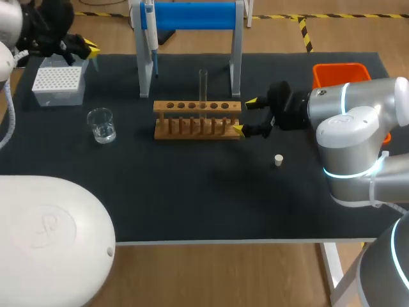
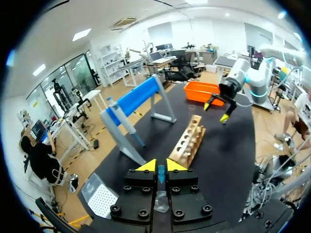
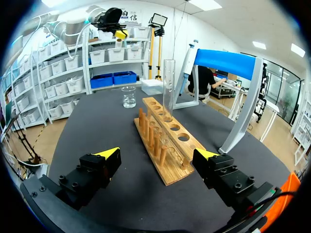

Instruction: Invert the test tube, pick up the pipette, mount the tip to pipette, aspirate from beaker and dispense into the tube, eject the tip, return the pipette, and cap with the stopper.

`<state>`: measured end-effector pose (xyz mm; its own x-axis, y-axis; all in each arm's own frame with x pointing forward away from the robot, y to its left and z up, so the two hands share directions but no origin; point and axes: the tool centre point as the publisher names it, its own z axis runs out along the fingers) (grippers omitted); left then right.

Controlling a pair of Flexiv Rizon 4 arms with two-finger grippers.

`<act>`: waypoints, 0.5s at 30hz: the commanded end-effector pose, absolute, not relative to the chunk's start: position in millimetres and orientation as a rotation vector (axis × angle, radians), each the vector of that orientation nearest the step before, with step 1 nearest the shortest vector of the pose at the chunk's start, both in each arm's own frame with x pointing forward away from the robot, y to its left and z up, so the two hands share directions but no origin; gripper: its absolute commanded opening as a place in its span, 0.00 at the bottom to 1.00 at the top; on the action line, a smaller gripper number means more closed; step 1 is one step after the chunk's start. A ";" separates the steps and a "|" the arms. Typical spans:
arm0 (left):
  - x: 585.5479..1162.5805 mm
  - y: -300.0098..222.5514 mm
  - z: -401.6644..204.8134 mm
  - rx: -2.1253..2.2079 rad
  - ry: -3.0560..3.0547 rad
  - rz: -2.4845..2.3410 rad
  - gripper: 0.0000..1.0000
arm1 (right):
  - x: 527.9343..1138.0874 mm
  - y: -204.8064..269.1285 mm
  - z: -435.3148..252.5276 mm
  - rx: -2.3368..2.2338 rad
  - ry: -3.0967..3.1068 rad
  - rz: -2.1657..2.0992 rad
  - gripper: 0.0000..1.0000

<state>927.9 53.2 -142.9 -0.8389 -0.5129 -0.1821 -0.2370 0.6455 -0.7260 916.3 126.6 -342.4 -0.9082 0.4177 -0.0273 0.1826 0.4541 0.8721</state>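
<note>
A clear test tube [image 1: 203, 86] stands upright in the wooden rack [image 1: 197, 119], in a hole near its middle. My right gripper [image 1: 246, 116] is open at the rack's right end, and in the right wrist view the rack's near end [image 3: 167, 162] lies between its spread fingers [image 3: 108, 156], with the tube [image 3: 168, 87] further ahead. The blue pipette [image 1: 149, 32] hangs on the blue stand [image 1: 192, 16]. My left gripper [image 1: 89, 48] is held above the white tip box [image 1: 59, 83], tips together [image 2: 161, 167]. The beaker [image 1: 101, 125] stands left of the rack. A white stopper [image 1: 278, 160] lies to the right.
An orange bin [image 1: 342, 73] sits at the back right corner behind my right arm. The stand's grey legs [image 1: 144, 64] rise just behind the rack. Bare black mat [image 1: 192, 192] lies between the rack and the table's front edge.
</note>
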 end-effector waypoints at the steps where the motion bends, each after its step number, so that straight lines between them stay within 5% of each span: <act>1: 902.6 34.4 -130.9 -0.579 2.515 -1.014 0.00 | 916.1 125.9 -342.8 0.518 2.467 1.438 1.00; 15: 847.0 -81.4 -136.9 -0.239 2.787 -1.120 0.00 | 916.1 125.9 -342.8 0.518 2.467 1.438 1.00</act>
